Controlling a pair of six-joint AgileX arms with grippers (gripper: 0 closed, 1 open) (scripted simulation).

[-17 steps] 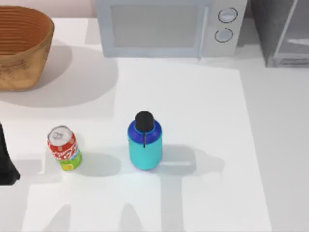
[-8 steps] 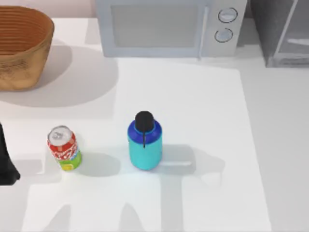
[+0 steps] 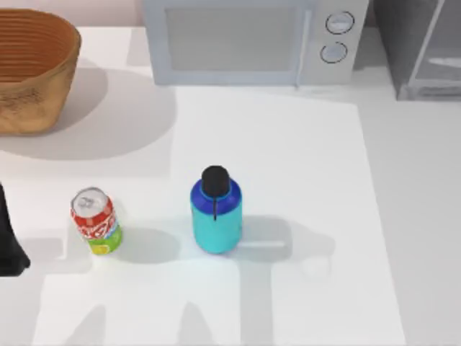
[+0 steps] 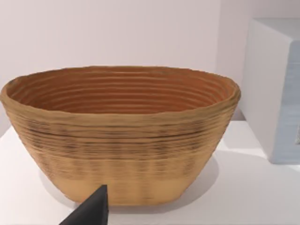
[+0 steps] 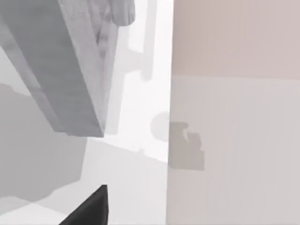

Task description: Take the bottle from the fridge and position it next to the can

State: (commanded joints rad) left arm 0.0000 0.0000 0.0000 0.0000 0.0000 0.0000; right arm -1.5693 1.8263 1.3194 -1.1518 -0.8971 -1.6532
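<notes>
So one cyan bottle (image 3: 216, 216) stands right of one red can (image 3: 95, 221), microwave (image 3: 252, 40), wicker basket (image 3: 32, 68) and fridge (image 3: 421, 47) behind; can't tell either gripper's opening.

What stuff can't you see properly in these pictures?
- Fridge: cut off by the top view's right and upper edges, so its inside is hidden.
- Basket: cut by the top view's left edge.
- Left gripper: one dark tip at the left wrist view's edge; its grip cannot be told.
- Can lettering: too small.

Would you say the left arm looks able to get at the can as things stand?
Probably yes: the left arm sits at the table's left edge, the can stands upright nearby, nothing lies between them, and the bottle stands apart.
</notes>
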